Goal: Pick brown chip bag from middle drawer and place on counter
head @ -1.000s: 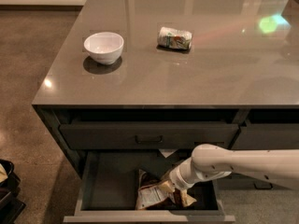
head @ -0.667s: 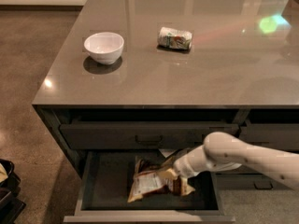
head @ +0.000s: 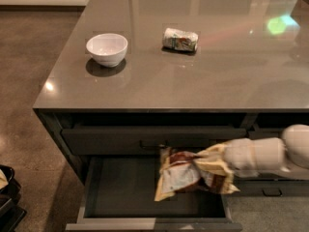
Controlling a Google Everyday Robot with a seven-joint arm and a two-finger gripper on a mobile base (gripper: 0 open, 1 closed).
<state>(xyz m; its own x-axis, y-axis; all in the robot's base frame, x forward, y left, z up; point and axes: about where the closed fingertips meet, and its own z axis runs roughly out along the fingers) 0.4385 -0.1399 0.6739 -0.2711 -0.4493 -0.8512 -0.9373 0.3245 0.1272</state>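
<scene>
The brown chip bag (head: 186, 177), crumpled with cream edges and a white panel, hangs in the air over the right half of the open middle drawer (head: 120, 197). My gripper (head: 218, 164) comes in from the right on a white arm and is shut on the bag's middle, just below the front of the top drawer. The bag's lower left corner droops toward the drawer's inside. The counter (head: 203, 76) lies above, glossy grey-brown.
A white bowl (head: 106, 48) stands on the counter at the left. A small white-green can (head: 180, 39) lies on its side near the middle. The shut top drawer (head: 111, 140) has a small bar handle. A black object (head: 6, 192) sits on the floor at left.
The gripper has risen and moved right with the chip bag, lifting it off the drawer's floor. The arm has drawn back to the right.
</scene>
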